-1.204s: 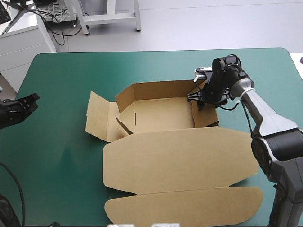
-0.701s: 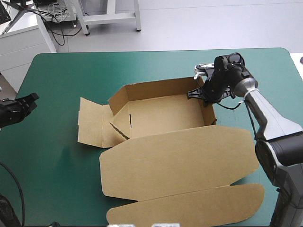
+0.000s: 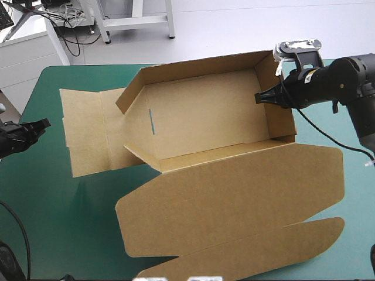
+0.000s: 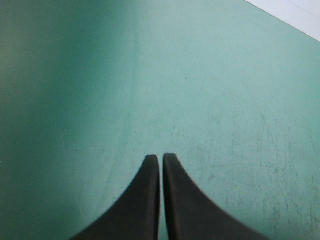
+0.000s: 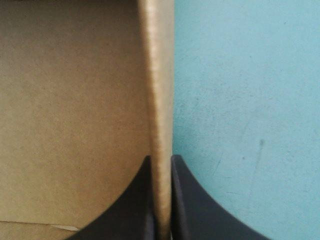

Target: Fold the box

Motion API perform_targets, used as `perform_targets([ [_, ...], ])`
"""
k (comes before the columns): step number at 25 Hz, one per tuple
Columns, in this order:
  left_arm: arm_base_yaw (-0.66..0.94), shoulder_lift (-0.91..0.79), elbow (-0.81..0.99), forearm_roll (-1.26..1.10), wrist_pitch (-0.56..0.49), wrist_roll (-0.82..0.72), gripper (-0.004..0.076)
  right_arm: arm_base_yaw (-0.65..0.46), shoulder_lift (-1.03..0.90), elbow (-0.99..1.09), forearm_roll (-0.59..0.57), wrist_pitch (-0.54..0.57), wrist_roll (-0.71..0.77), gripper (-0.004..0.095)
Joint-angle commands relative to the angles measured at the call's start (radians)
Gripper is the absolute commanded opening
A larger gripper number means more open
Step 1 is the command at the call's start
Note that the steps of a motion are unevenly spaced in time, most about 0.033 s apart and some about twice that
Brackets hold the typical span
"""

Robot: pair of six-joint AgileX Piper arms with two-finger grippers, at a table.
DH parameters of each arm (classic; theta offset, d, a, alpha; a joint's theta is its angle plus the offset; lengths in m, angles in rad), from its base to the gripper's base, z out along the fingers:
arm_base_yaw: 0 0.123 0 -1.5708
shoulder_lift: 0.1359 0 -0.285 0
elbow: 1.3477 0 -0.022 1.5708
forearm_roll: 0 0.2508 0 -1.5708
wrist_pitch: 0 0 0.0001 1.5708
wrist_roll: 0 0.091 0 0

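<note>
Above the teal-green desk is the brown box mid-fold, with the right claw pinching its right end wall.

The box is held up off the desk by its right end as an open tray: far wall and right end wall standing, left end flaps spreading flat outward, wide lid lying flat on the near side. At the box's right end wall the right claw is clamping all but fully on the board, the sheet running between its fingers. Well off the box's left flaps, the left claw is hovering with fingers pressed together, gripping nothing. Wall-raising seems to be the step under way. The next move is likely calling for the left flaps to be stood up and tucked, with the right end steadied. No brand, label or writing is showing on the board.
</note>
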Motion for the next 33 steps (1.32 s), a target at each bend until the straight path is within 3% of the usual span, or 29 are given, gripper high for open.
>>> perform_targets([
  [1, 0.002, -0.031, -0.025, -0.046, 0.004, 0.005, 0.0029, -0.004, -0.04, -0.033, 0.08, -0.014, -0.012, -0.002],
  [4, 0.002, -0.031, -0.025, -0.046, 0.022, 0.005, 0.0161, -0.004, -0.04, -0.033, 0.1, -0.014, -0.012, -0.002],
  [9, 0.002, -0.031, -0.025, -0.046, 0.041, -0.019, 0.0539, -0.004, -0.04, -0.033, 0.114, -0.021, -0.012, -0.002],
  [11, 0.0, -0.031, -0.025, -0.049, 0.069, -0.029, 0.0616, -0.004, -0.04, -0.033, 0.114, -0.034, -0.012, -0.002],
  [22, -0.286, -0.031, -0.025, -0.059, 0.142, 0.04, 0.0598, -0.004, -0.019, -0.033, 0.134, -0.131, -0.046, -0.002],
  [29, -0.357, -0.031, -0.025, -0.336, 0.297, 0.231, 0.0598, -0.004, 0.067, -0.033, 0.147, -0.137, -0.051, -0.002],
  [33, -0.357, -0.031, -0.025, -0.522, 0.439, 0.32, 0.0598, -0.004, 0.094, -0.033, 0.143, -0.138, -0.049, -0.002],
])
